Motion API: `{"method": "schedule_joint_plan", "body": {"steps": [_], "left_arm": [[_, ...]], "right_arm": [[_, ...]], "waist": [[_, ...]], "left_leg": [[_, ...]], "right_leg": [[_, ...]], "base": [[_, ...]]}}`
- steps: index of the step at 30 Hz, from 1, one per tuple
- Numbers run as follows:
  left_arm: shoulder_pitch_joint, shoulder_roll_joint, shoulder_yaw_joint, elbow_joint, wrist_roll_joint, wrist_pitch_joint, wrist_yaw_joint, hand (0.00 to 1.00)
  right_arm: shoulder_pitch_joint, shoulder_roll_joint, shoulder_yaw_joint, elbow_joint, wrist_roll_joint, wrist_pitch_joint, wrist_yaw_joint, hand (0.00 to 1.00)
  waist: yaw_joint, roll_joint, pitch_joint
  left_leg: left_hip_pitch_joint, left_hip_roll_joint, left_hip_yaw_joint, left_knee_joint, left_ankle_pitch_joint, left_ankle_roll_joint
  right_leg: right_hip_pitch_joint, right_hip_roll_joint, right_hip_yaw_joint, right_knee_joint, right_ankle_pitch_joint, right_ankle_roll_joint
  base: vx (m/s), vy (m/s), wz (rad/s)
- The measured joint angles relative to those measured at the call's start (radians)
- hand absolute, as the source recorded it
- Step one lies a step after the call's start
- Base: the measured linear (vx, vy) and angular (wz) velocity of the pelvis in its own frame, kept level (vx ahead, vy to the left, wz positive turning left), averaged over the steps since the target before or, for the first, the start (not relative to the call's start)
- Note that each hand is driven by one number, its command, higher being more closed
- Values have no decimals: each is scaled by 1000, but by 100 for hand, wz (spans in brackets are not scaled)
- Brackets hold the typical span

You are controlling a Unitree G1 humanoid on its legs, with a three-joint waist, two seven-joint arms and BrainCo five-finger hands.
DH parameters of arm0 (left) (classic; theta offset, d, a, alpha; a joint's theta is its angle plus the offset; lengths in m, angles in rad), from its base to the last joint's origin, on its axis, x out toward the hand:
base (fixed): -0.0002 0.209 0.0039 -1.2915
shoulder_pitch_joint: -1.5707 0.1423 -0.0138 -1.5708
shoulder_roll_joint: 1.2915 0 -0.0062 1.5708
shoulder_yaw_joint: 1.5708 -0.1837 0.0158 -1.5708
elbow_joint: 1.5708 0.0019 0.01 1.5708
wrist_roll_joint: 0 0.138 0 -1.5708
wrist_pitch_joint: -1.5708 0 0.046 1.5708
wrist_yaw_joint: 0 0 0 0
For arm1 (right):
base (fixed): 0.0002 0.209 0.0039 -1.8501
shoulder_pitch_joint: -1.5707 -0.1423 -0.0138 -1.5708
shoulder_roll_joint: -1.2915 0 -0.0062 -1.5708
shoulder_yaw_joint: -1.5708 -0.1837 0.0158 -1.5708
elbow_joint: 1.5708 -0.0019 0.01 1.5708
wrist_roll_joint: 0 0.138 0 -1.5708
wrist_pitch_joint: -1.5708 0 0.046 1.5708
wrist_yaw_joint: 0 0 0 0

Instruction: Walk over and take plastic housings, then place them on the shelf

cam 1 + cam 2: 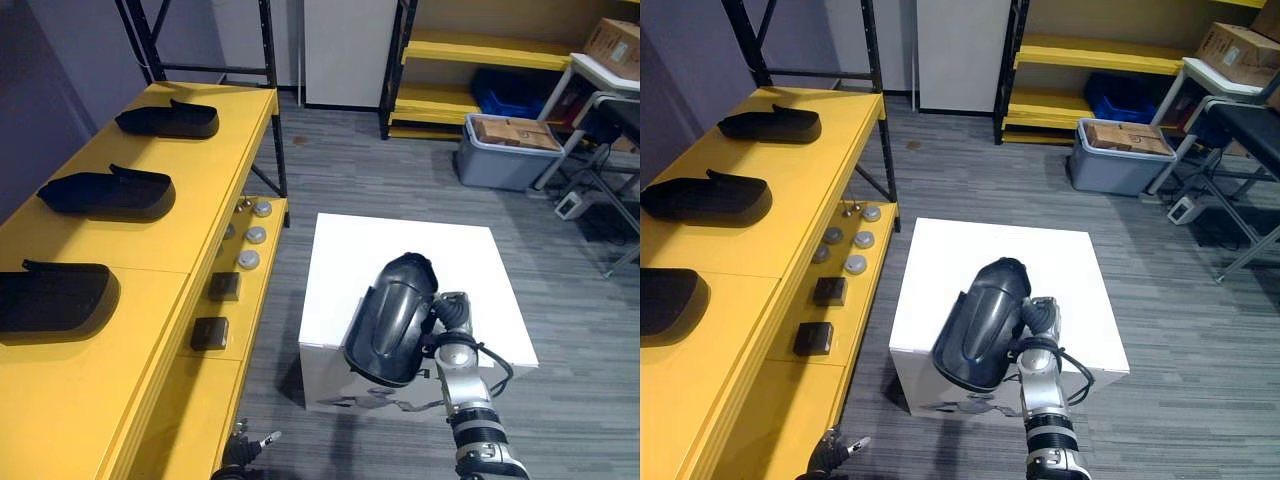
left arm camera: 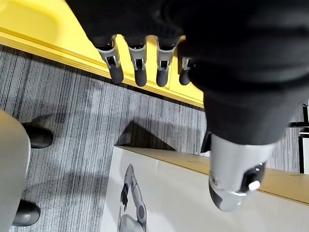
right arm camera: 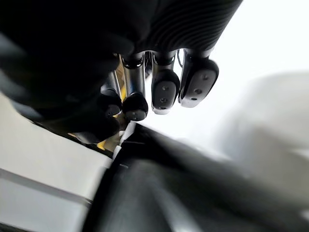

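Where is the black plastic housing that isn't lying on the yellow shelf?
In the head views, the housing is held in the robot's right hand, over the near edge of the white box, to the right of the yellow shelf.

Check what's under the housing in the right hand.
The white box lies under the plastic housing, held by the right hand. The part of the box top beneath it is covered; contact cannot be told.

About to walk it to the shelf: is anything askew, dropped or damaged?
Nothing stands out. Three housings lie flat in a row on the yellow shelf. The right hand grips the fourth housing, tilted, over the white box. The left hand hangs open, low beside the shelf.
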Motion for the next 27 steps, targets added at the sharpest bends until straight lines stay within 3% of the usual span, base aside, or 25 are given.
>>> {"method": "schedule_joint_plan", "body": {"steps": [8,12,13,27], "left_arm": [[70,-12,0,-210,-10,-5,9,0],[75,-15,1,-301,-18,-31,26,0],[75,-15,0,-313,-22,-34,26,0],[79,-17,0,-259,-35,-29,23,0]], "right_arm": [[22,-8,-18,-200,-44,-36,-39,100],[25,-40,-11,-234,-44,-48,-40,100],[26,-40,-9,-238,-44,-49,-39,0],[101,-35,112,-264,-40,-86,49,0]], "waist": [[1,5,4],[2,8,5],[0,8,5],[7,12,5]], "left_leg": [[-20,2,5,15,-5,-2],[-22,2,5,20,-5,-1],[-23,2,5,21,-5,-1],[-18,8,29,48,-20,-2]], "right_leg": [[-27,0,15,20,-7,-5],[-33,0,15,35,-17,-10],[-34,0,16,35,-17,-11],[-33,4,42,55,-20,-15]], "base": [[-6,0,-3],[8,-2,0],[34,-5,-1],[-2,3,-5]]}}
